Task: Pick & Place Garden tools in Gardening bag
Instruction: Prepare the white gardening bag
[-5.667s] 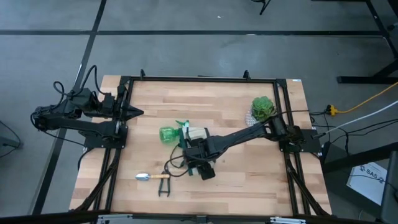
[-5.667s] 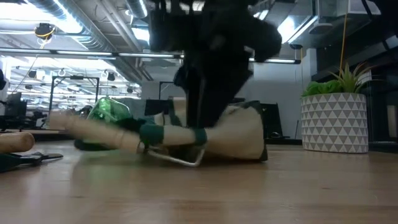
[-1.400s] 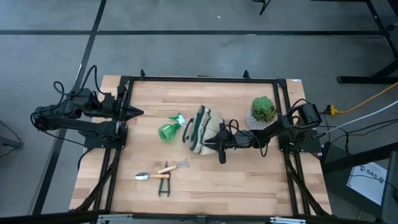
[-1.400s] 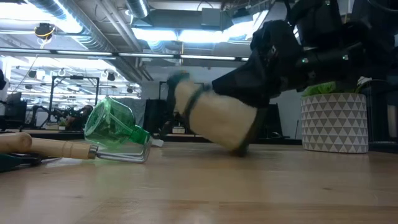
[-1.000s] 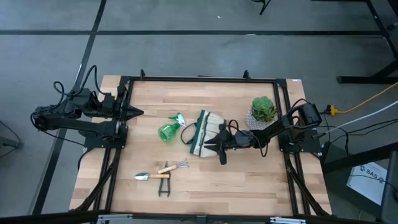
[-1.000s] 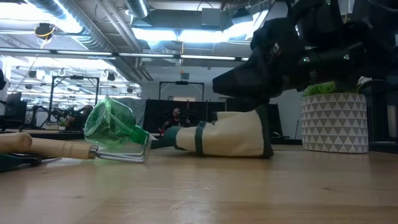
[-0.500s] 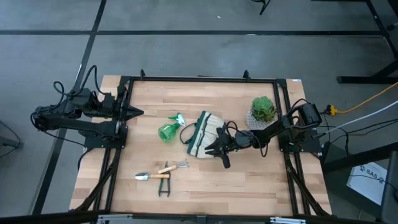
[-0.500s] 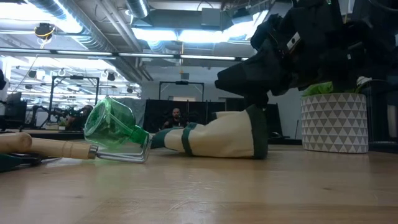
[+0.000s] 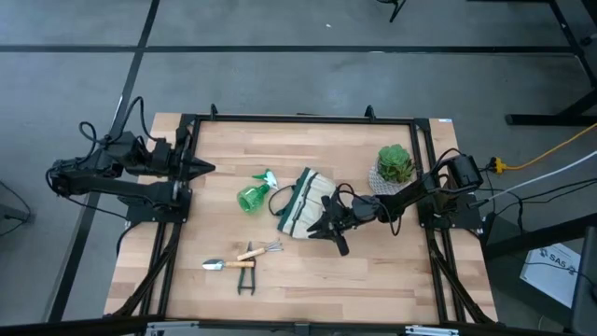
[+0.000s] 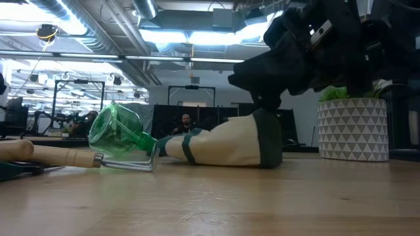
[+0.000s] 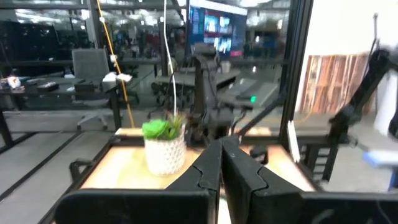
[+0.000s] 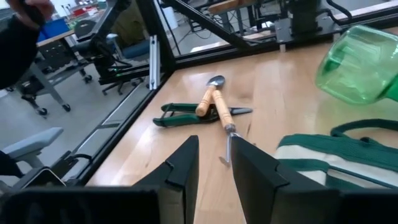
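At the table's left edge the left gripper (image 9: 207,169) waits with its dark fingers pressed together on nothing, well apart from everything else. Near the front edge lie the small silver trowel with a wooden handle (image 9: 229,265), the silver hand rake with a wooden handle (image 9: 260,250) and the dark-handled pruning shears (image 9: 246,280), crossed and touching one another, so a pinch aimed at one could drag or scatter the other two. Farther back the green translucent spray bottle (image 9: 254,197) lies on its side just beside the small beige fabric gardening bag with dark green trim (image 9: 303,203), which is slumped flat on the wood with its mouth facing sideways toward the bottle; no tool is inside it. The right gripper (image 9: 328,227) hovers at the bag's right end, jaws partly parted, and the wrist view shows empty air between them. The likely trouble is the limp bag: while it lies collapsed, a tool lowered toward it would probably land on the cloth and slide off, or push the bag along the table. The round bottle could also roll if nudged. The green plant in a white patterned pot (image 9: 395,166) stands close to the right arm and could be knocked by a wide swing.
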Motion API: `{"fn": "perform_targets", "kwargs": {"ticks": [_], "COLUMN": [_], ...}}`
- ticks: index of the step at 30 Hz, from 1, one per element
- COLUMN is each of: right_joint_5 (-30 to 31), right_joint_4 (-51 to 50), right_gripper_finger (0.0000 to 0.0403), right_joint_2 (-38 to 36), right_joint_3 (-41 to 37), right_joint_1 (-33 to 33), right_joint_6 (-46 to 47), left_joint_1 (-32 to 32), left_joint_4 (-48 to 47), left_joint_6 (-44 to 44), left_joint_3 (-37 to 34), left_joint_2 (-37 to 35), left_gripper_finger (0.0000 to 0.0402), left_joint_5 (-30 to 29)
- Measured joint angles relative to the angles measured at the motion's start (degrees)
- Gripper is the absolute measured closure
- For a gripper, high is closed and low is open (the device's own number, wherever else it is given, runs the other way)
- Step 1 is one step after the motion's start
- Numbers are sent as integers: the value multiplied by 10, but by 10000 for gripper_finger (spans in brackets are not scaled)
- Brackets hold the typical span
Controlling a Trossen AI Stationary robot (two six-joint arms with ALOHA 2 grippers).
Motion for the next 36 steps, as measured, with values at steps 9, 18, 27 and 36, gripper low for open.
{"fn": "perform_targets", "kwargs": {"ticks": [9,18,27,36], "right_joint_5": [49,116,138,135], "right_joint_4": [-28,-58,-223,-351], "right_gripper_finger": [306,306,306,306], "right_joint_2": [-1,-19,-129,-212], "right_joint_3": [0,0,2,2], "right_joint_1": [-5,-5,-5,-4], "right_joint_6": [7,24,31,64], "left_joint_1": [0,0,0,0], "left_joint_4": [90,123,126,150], "left_joint_6": [-61,-63,-62,-74], "left_joint_3": [0,0,0,0], "left_joint_2": [26,135,305,464], "left_gripper_finger": [395,395,390,322], "left_joint_5": [-8,-10,-3,11]}}
